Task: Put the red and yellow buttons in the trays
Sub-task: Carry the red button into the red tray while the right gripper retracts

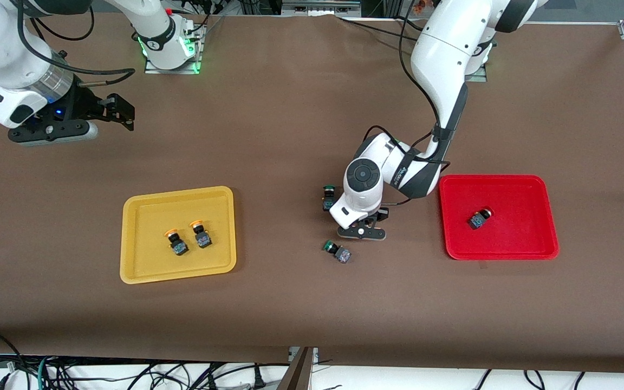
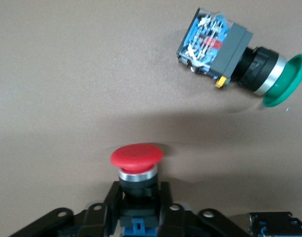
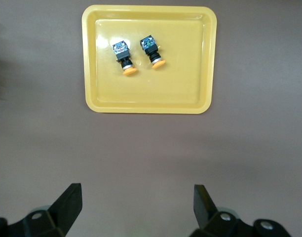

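Left wrist view: left gripper [image 2: 137,210] clamped on red button [image 2: 136,163] at its blocky body, mid-table; light, rigid, smooth cap; right gripper [image 3: 136,207] waits spread apart.

My left gripper [image 2: 137,207] low over bare table between trays, fingers clamped on body of red button [image 2: 136,158], cap pointing away from wrist.

Yellow tray [image 1: 128,238] toward right arm's end; two yellow buttons lie in it side by side, on their sides: one [image 1: 175,242], other [image 1: 201,235] at its 3 o'clock, caps toward 11 o'clock in front view.

Red tray [image 1: 547,216] toward left arm's end; second red button [image 1: 480,218] lies tilted inside, cap toward 2 o'clock.
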